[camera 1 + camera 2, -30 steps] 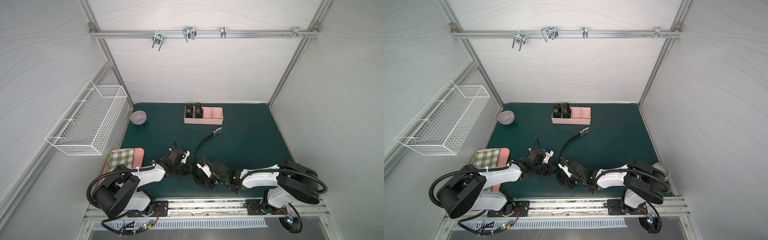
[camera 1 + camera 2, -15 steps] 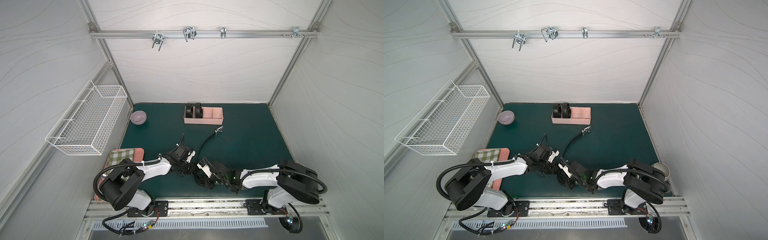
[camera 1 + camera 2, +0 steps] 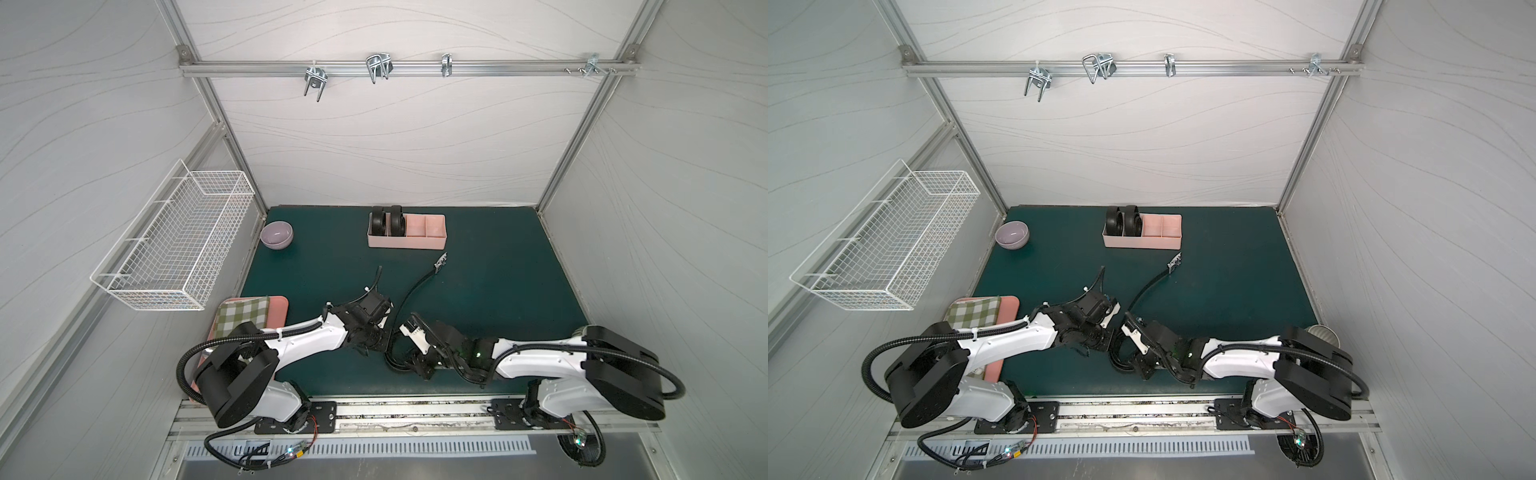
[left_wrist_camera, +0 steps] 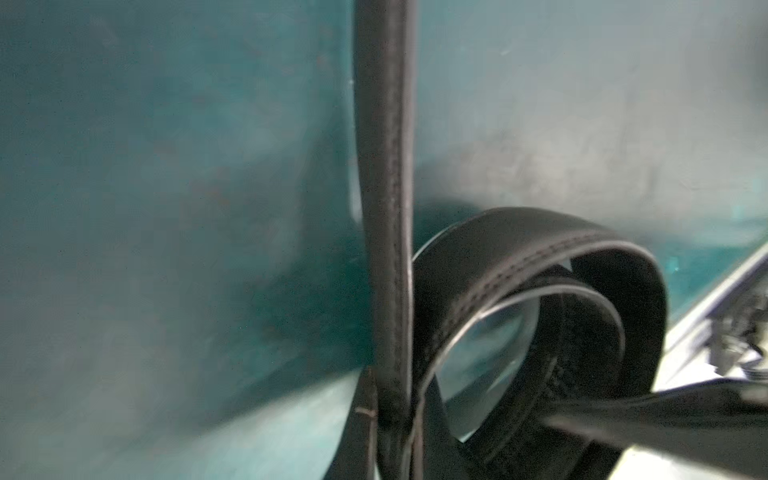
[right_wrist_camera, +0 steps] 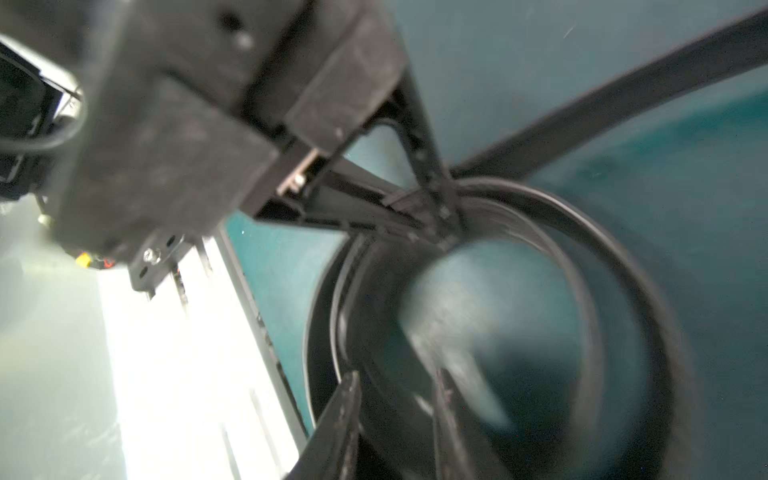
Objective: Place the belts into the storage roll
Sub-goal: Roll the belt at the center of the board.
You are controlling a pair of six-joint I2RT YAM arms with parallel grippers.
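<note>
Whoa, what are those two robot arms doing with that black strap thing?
They are tidying belts away. Two rolled-up belts already stand side by side at one end of the pink storage roll. The third belt is on the green mat, half rolled into a loop near the front, with its buckle end stretched toward the tray. The left gripper is pinched shut on the loop. The right gripper is open, with the strap between its fingers.

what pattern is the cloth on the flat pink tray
The cloth is a green and white check; it shows best in a top view.
</note>
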